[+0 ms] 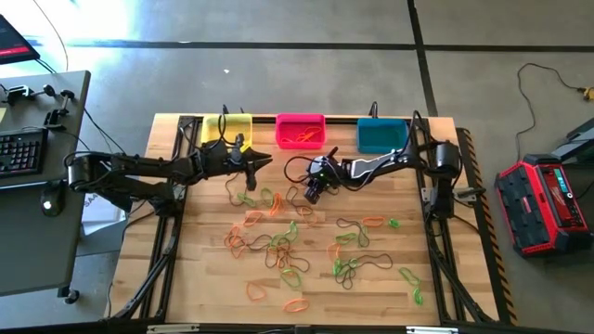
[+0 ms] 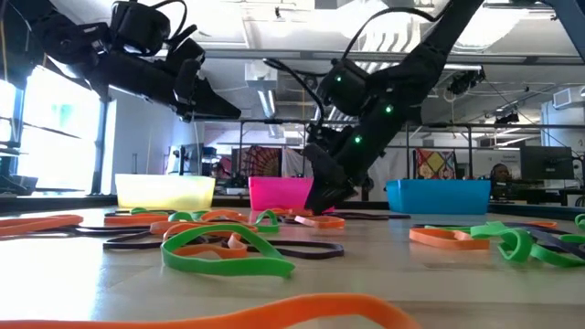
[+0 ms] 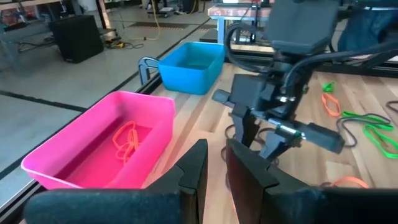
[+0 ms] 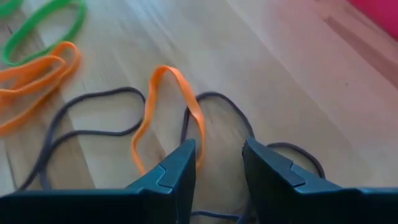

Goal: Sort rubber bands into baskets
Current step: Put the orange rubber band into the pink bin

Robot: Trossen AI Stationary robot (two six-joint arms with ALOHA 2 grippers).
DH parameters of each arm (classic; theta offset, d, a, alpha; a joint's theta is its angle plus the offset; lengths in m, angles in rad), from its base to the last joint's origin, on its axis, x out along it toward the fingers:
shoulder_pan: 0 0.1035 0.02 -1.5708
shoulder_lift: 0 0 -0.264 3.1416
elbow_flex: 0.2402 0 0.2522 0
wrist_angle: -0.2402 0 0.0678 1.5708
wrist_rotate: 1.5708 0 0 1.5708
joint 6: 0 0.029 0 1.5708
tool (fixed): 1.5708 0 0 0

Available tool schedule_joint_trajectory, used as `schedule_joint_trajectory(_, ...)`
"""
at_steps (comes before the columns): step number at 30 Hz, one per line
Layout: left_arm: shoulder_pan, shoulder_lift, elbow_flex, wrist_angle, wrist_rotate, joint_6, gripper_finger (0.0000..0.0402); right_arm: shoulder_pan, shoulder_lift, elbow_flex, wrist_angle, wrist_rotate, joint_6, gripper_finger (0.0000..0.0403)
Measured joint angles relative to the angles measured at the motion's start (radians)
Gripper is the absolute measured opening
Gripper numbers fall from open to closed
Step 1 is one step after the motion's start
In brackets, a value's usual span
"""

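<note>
A: Status?

B: Right gripper (image 4: 217,163) is down at the table, fingers parted around the end of an orange rubber band (image 4: 168,109) that lies over a dark band (image 4: 93,127). Not closed on it; band flat on the wood. Beyond the tips, more orange and green loops (image 4: 43,18).

A: Left?

B: Left gripper (image 1: 263,160) hovers off the table just in front of the gap between the yellow basket (image 1: 225,128) and the pink basket (image 1: 300,131). Fingers nearly together with a slit between them, nothing in them.

A: Progress?

B: Early, I'd say. Pink basket holds a few orange bands (image 3: 126,138). Teal basket (image 1: 381,134) looks empty; can't tell about yellow. Most of the rubber bands (image 1: 292,246) are spread across the table on the near side of the right gripper, many tangled.

A: Room to move?

B: Baskets line the far table edge (image 1: 306,116), pink one just ahead of the right gripper, so a short carry. The two grippers sit near each other, so watch that. The side near the teal basket is open.
</note>
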Motion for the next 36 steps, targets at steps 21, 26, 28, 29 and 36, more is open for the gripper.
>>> schedule_joint_trajectory(21, -0.018, 0.0, 0.0, 0.002, 0.001, 0.004, 0.0048, -0.021, 0.009, 0.0, 0.027, -0.095, 0.002, 0.0124)
schedule_joint_trajectory(26, -0.018, 0.0, 0.0, 0.002, 0.001, 0.017, 0.0048, -0.021, 0.009, 0.0, 0.025, -0.054, -0.006, 0.0117)
schedule_joint_trajectory(28, -0.018, 0.0, 0.0, 0.002, 0.001, 0.018, 0.0048, -0.023, 0.009, 0.0, 0.024, -0.058, -0.006, 0.0105)
schedule_joint_trajectory(29, -0.018, 0.0, 0.0, 0.002, 0.001, 0.019, 0.0048, -0.026, 0.009, 0.0, 0.024, -0.071, -0.005, 0.0098)
schedule_joint_trajectory(36, -0.018, 0.0, 0.0, 0.003, 0.001, 0.014, 0.0048, -0.024, 0.009, 0.0, 0.022, -0.103, -0.008, 0.004)
